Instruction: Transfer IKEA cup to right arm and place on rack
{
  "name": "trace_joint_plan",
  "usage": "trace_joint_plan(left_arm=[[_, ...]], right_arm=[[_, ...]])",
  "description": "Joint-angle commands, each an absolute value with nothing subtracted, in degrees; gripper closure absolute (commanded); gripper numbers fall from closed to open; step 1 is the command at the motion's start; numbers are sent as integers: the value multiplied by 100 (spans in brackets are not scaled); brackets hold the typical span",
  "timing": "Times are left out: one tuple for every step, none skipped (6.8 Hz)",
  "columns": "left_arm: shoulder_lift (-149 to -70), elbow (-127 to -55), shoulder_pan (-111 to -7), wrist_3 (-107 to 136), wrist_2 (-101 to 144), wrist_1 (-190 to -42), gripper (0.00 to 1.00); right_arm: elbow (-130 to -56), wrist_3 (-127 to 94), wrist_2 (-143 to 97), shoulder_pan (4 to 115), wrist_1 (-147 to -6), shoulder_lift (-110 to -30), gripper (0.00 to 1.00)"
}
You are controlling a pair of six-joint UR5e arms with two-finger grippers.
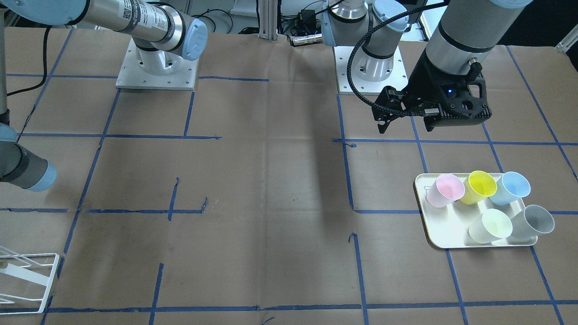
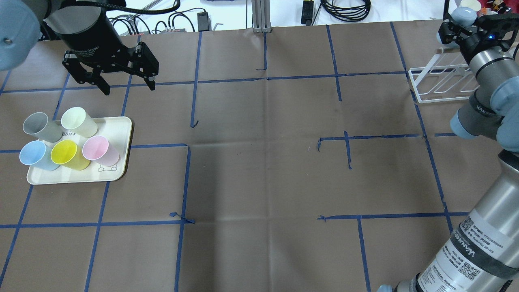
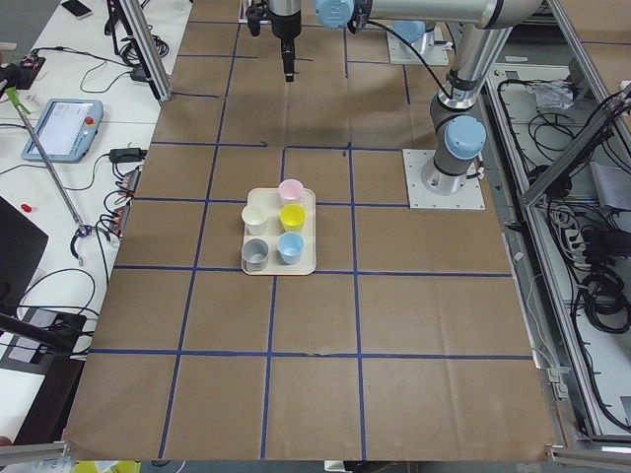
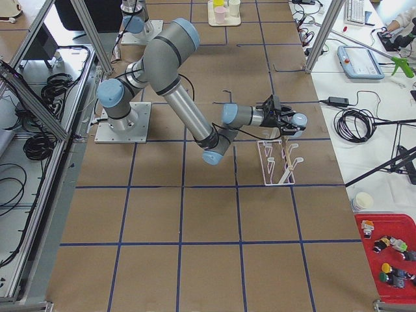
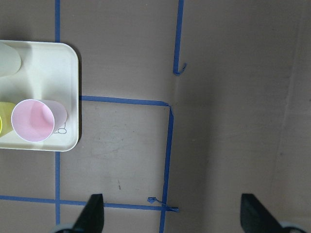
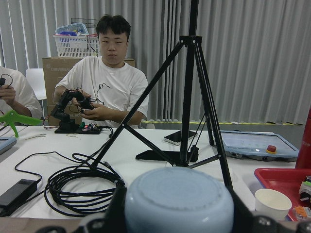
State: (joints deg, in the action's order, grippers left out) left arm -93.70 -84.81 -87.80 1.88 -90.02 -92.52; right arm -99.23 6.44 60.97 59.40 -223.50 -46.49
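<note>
My right gripper (image 2: 456,29) is shut on a pale blue cup (image 2: 463,15), held upside down just above the far end of the white wire rack (image 2: 442,87). In the right wrist view the cup's base (image 6: 179,199) fills the bottom, with a dark finger on each side. The exterior right view shows the cup (image 4: 297,121) over the rack (image 4: 276,159). My left gripper (image 2: 125,83) is open and empty, hovering beyond the cream tray (image 2: 121,134). Its fingertips (image 5: 95,211) frame bare paper.
The tray holds several upright cups: grey (image 2: 36,125), pale cream (image 2: 78,120), blue (image 2: 34,155), yellow (image 2: 67,154) and pink (image 2: 99,149). Brown paper with blue tape lines covers the table. Operators sit at a cluttered table beyond the rack's side.
</note>
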Motion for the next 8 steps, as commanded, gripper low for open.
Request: trace_joint_plan(left_arm=[[-9369,-8481,-8780,176,-9000,-9255,0],[-9369,-8481,-8780,176,-9000,-9255,0],[-9369,-8490,-8780,176,-9000,-9255,0],[-9369,-8490,-8780,176,-9009,-9255,0],[-9369,-8490,-8780,176,-9009,-9255,0],[-9369,-8490,-8780,176,-9009,-9255,0],[-9369,-8490,-8780,176,-9009,-9255,0],[-9369,-8490,-8780,176,-9017,-9255,0]], right_arm=[[-9923,642,6100,5915,-22351,-4597,60],[-9932,615,6100,5915,-22333,-4631,39],[-9932,554,6117,5924,-22324,-4649,1],[-9932,536,6117,5924,-22246,-4641,1],[-9932,536,6126,5924,-22236,-4649,0],[-9923,536,6126,5924,-22193,-4658,0],[-9914,536,6126,5924,-21966,-4693,0],[-9888,545,6135,5924,-21825,-4754,0]])
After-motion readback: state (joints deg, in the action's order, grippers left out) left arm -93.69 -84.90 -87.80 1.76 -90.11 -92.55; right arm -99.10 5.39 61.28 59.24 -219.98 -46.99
